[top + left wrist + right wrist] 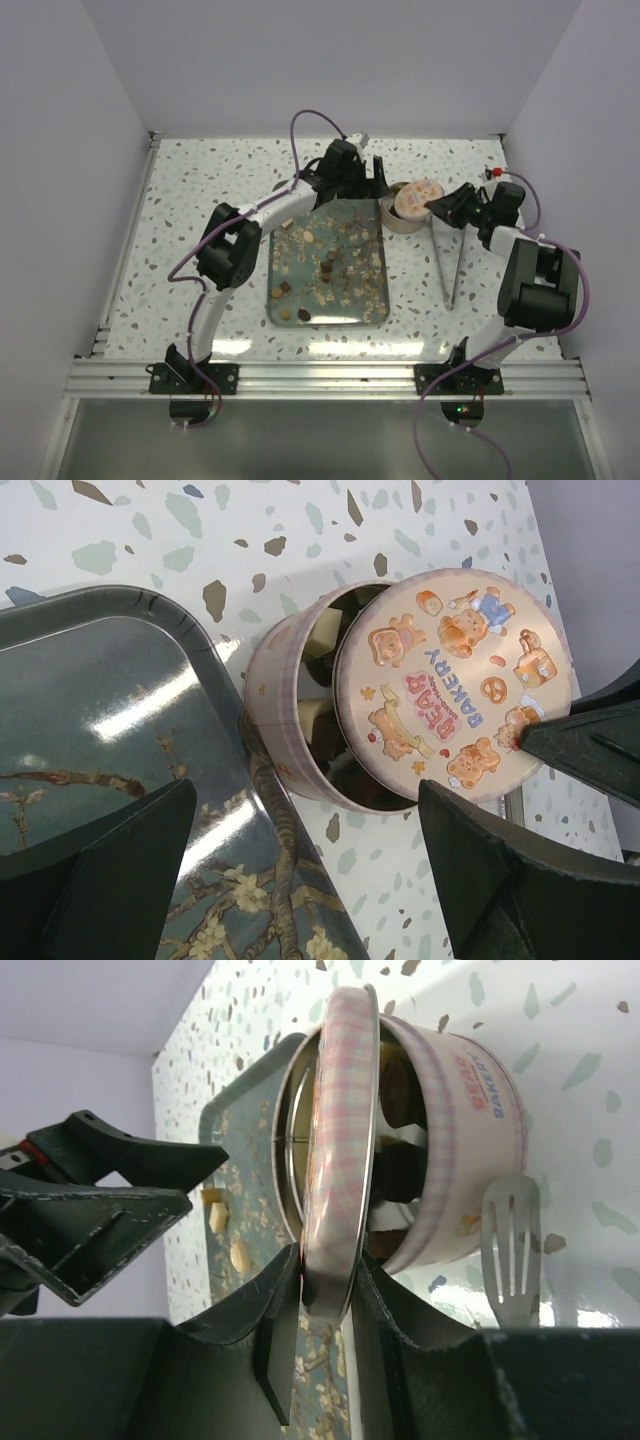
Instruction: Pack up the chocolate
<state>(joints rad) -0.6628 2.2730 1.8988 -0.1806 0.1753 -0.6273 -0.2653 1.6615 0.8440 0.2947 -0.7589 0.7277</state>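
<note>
The right gripper [328, 1282] pinched the lower rim of a round pink-checked metal lid [340, 1120], seen edge-on and held partly across the open mouth of a pale pink round tin with red and blue lettering [480, 1130]. Dark brown and cream chocolate pieces [400, 1095] showed inside. A silver slotted metal utensil [512, 1250] lay just beside the tin on the speckled terrazzo table [580, 1060]. Beyond lay a dark green patterned tray [255, 1120], and over it the left gripper [208, 1178], its black fingers apart.

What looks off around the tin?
The lid sits askew on the tin, shifted sideways so the chocolate inside shows. The right gripper pinches its rim. More chocolate lies scattered on the tray.
</note>
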